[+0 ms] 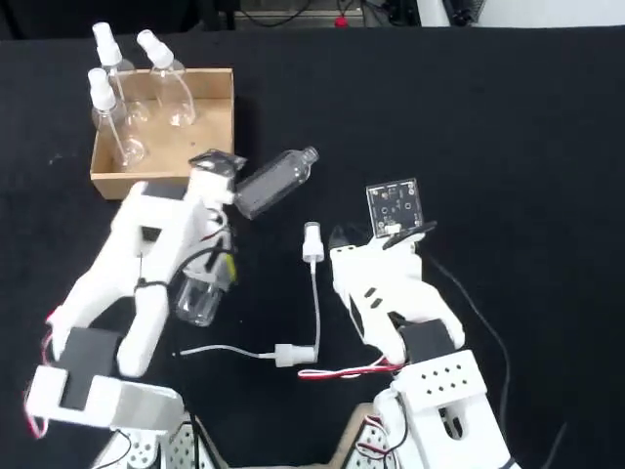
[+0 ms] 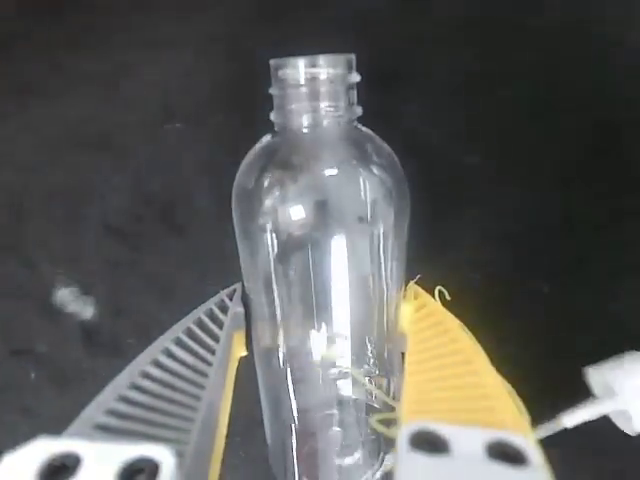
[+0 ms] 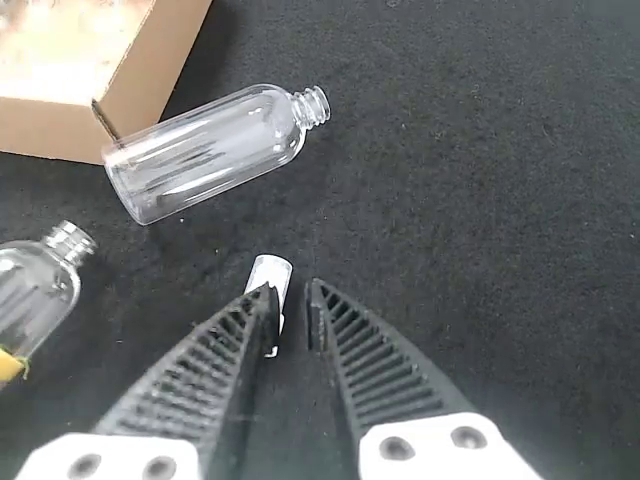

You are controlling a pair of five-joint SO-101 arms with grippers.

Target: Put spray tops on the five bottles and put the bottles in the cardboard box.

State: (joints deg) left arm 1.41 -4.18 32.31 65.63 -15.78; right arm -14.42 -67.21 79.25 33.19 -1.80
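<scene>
- We've got the left end effector (image 2: 325,300) clamped on an uncapped bottle (image 2: 320,230), neck pointing away from it.
- The spray top (image 1: 312,241) lies on the counter (image 1: 508,147) between the arms, with its tube trailing back toward their bases.
- The right end effector (image 3: 290,290) is open a crack and empty, its tips right at the top's head. We'd call it the nearer arm.

The left gripper (image 2: 325,300) is clamping a bottle (image 2: 322,190) between its jaws; the right gripper (image 3: 292,290) is hovering low, its jaws standing narrowly parted.

Black cloth-covered table (image 1: 508,127), dark cables (image 1: 293,15) beyond its far edge.
</scene>
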